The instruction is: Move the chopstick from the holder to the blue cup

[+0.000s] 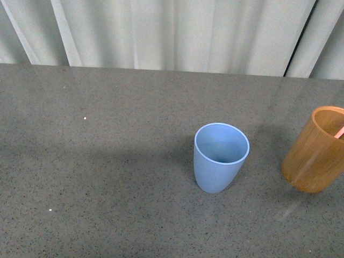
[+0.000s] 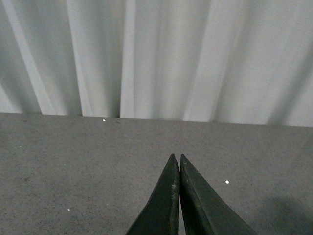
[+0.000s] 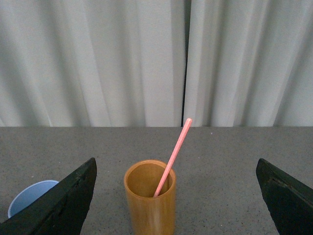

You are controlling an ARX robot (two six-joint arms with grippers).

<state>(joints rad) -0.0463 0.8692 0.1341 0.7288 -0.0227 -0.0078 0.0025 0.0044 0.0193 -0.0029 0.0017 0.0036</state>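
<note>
The blue cup (image 1: 221, 157) stands upright and empty in the middle of the grey table. The orange-brown wooden holder (image 1: 316, 150) stands at the right edge of the front view, with a bit of a pinkish-red chopstick (image 1: 339, 132) showing inside. In the right wrist view one chopstick (image 3: 173, 156) leans in the holder (image 3: 149, 198), and the blue cup (image 3: 27, 196) shows beside it. My right gripper (image 3: 176, 188) is open wide, back from the holder. My left gripper (image 2: 176, 161) is shut and empty over bare table. Neither gripper shows in the front view.
The grey speckled table (image 1: 97, 161) runs back to a pale pleated curtain (image 1: 172, 32). A few small white specks (image 1: 85, 118) lie on the table surface.
</note>
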